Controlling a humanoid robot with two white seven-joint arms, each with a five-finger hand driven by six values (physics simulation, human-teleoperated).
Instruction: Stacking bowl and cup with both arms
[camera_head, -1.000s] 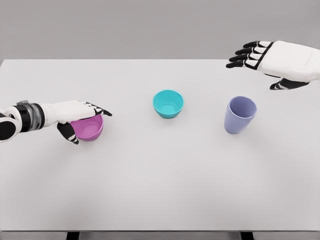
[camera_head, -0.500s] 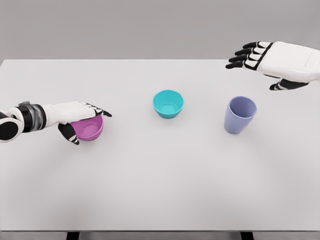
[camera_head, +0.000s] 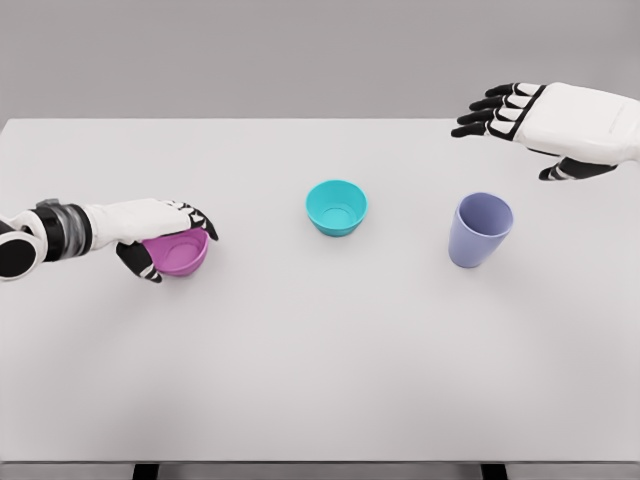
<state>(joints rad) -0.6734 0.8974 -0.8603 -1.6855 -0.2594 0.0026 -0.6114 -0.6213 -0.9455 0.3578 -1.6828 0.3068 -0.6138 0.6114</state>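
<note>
Risk of tipping the pink bowl (camera_head: 178, 254) at table (camera_head: 320, 380) left, pinched by left hand (camera_head: 150, 228) fingers over rim, thumb beneath; teal bowl (camera_head: 337, 207) centre, cup (camera_head: 479, 230) right, right hand (camera_head: 545, 118) spread, empty

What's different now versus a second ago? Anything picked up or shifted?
The left hand has curled its fingers tighter over the pink bowl, closing its grasp; the bowl looks slightly tipped and nudged up. Unchanged: the right hand hovers open above the purple cup, and the teal bowl sits mid-table.
</note>
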